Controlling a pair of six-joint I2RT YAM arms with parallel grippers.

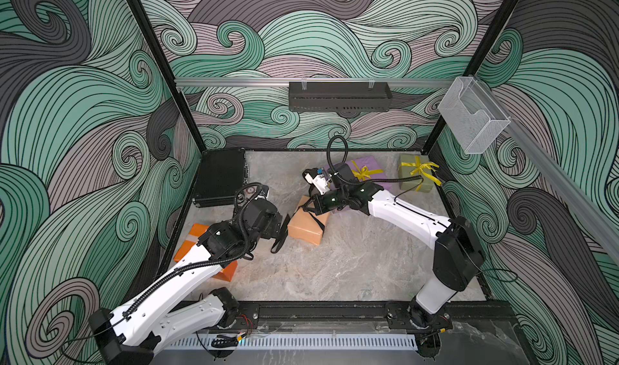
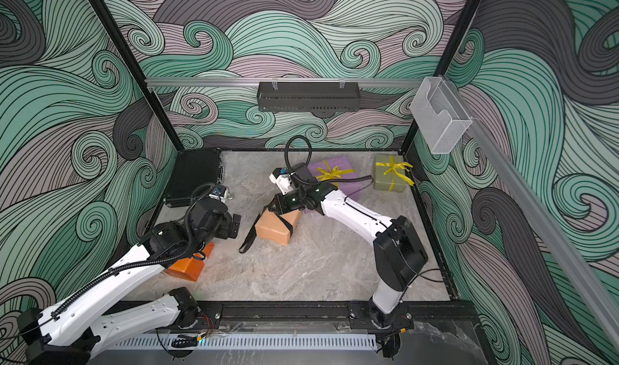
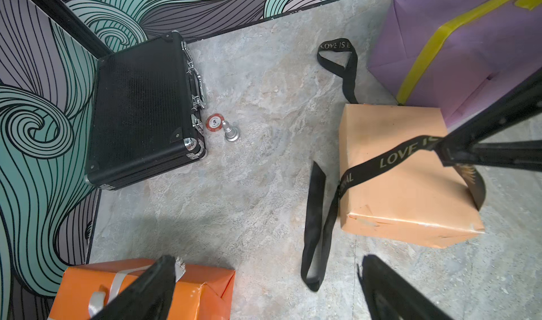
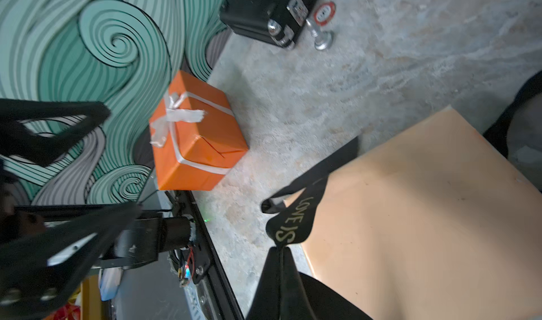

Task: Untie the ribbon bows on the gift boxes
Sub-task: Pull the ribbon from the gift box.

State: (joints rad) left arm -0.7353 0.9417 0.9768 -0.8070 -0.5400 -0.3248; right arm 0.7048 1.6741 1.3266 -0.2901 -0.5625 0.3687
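Black lettered ribbon (image 3: 396, 156), slack loops, across tan-peach box (image 3: 396, 207)

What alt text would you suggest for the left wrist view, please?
The right gripper pinches a black ribbon draped across a tan box. The left gripper hangs open nearby; a purple box, an orange box and a black case lie around.

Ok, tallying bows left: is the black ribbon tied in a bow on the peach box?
No: the black ribbon lies as one loose band across the peach box, pinched by the right gripper.
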